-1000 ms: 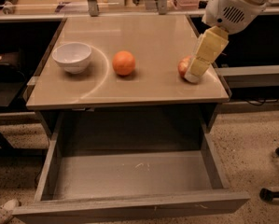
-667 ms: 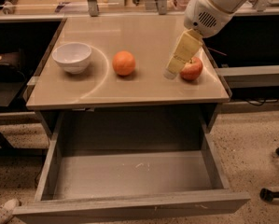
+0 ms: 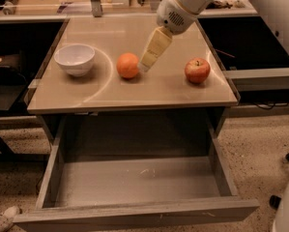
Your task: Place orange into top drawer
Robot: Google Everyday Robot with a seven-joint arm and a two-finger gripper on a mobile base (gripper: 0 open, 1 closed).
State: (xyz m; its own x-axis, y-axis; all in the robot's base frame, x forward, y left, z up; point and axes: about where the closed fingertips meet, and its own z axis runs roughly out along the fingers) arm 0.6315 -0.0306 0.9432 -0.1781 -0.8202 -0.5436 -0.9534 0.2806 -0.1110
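Note:
The orange (image 3: 127,65) sits on the beige counter top (image 3: 134,88), left of centre. My gripper (image 3: 145,65) reaches down from the upper right, its cream fingers (image 3: 153,50) pointing down-left, with the tip right beside the orange's right side. The top drawer (image 3: 134,180) stands pulled out below the counter, grey, with nothing inside it.
A white bowl (image 3: 75,59) sits at the counter's left. A red-yellow apple (image 3: 197,70) with a stem sits at the right. A light wooden bench with clutter runs behind, with dark areas to both sides. Speckled floor lies around the drawer.
My gripper has swung left across the counter, from beside the apple to right next to the orange. The apple, orange and bowl have not moved.

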